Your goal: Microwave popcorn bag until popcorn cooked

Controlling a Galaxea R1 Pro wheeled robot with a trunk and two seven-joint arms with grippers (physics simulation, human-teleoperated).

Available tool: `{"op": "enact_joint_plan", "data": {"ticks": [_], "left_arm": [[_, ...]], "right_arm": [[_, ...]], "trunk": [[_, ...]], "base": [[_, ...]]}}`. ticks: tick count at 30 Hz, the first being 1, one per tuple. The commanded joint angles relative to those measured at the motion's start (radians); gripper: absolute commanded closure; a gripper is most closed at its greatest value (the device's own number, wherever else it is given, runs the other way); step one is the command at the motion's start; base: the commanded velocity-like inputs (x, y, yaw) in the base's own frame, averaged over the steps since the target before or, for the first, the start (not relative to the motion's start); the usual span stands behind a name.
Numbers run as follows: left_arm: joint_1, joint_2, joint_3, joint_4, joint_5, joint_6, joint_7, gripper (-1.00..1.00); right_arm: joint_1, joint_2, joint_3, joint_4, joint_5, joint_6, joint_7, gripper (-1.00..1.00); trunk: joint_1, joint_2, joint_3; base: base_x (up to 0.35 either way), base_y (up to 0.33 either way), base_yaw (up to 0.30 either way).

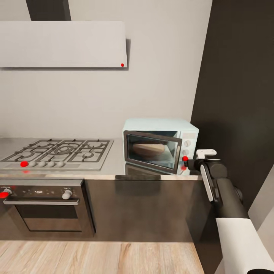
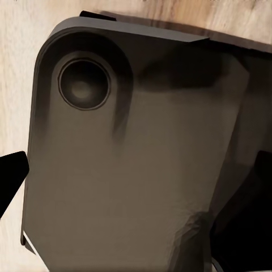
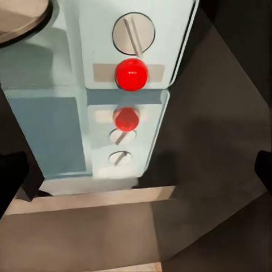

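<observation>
While the microwave (image 1: 160, 144) stands on the countertop (image 1: 114, 167) with its glass door partly open, a brownish rounded mass shows behind the glass; it is judged to be the popcorn bag (image 1: 149, 149), though its colour reads dull through the door. The right gripper (image 1: 192, 163) sits just beside the lower corner of the pale blue control panel (image 1: 187, 146), at the round red light (image 1: 185, 158). In the right wrist view that red light (image 3: 131, 73) lies dead ahead along the fingers, with a slotted knob (image 3: 133, 34) next to it. How far the fingers stand apart cannot be told; nothing is seen held.

The controls lie directly forward of the right arm, which is plainly the nearer one. The left wrist view looks onto a dark moulded panel (image 2: 130, 158) over wood flooring, well away from the work.

Judgement: the step in hand is opening the door at the panel.
</observation>
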Motion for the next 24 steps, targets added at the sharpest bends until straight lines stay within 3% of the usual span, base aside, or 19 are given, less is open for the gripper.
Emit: {"op": "enact_joint_plan", "data": {"ticks": [1,13,24], "left_arm": [[0.000,0.000,0.000,-0.001,0.006,-0.001,0.000,-1.00],[0.000,0.000,-0.001,-0.001,0.006,-0.001,-0.001,-1.00],[0.000,0.000,-0.001,-0.001,0.006,-0.002,-0.001,-1.00]], "right_arm": [[-0.001,0.000,0.001,-0.001,0.003,-0.001,0.000,-1.00],[-0.001,-0.001,-0.001,-0.008,0.003,-0.010,0.000,-1.00],[-0.001,-0.001,-0.007,-0.008,-0.010,-0.027,0.020,-1.00]], "trunk": [[0.000,0.000,-0.001],[0.000,0.000,-0.001],[0.000,0.000,-0.001]], "base": [[0.097,0.000,0.000],[0.265,0.000,0.000],[0.030,0.000,0.000]]}}
